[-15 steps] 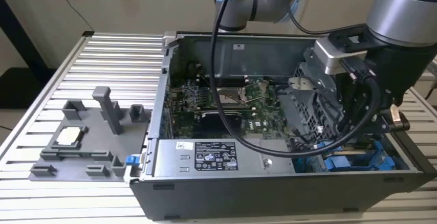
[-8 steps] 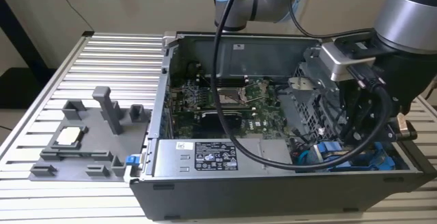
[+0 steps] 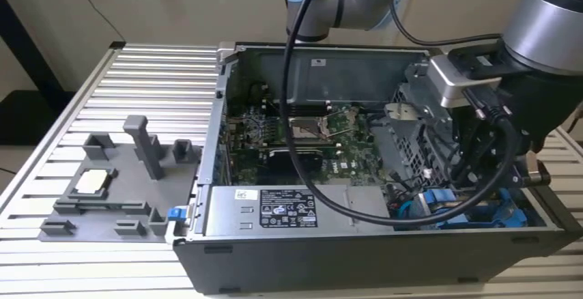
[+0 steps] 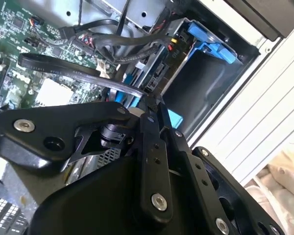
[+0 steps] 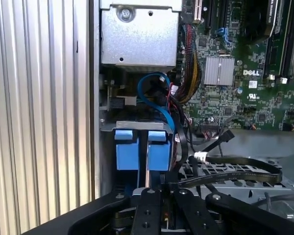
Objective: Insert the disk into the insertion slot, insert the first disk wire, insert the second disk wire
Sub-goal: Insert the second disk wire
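First wrist view: tool (image 5: 154, 205) beside disk (image 5: 137, 149)

Computer case (image 3: 364, 258) and grey fixture tray (image 3: 109, 196) on ribbed table (image 3: 155, 80)

A ribbed, silver aluminium-slat table top (image 3: 146, 80) spans the exterior view, lit evenly by soft daylight. Behind it stands a plain beige wall (image 3: 191, 5). A dark vertical post (image 3: 27, 39) rises at the exterior view's left, with a black shape (image 3: 23, 115) low beside it. Pale crumpled cloth (image 4: 284, 181) lies beyond the table edge in the second wrist view.
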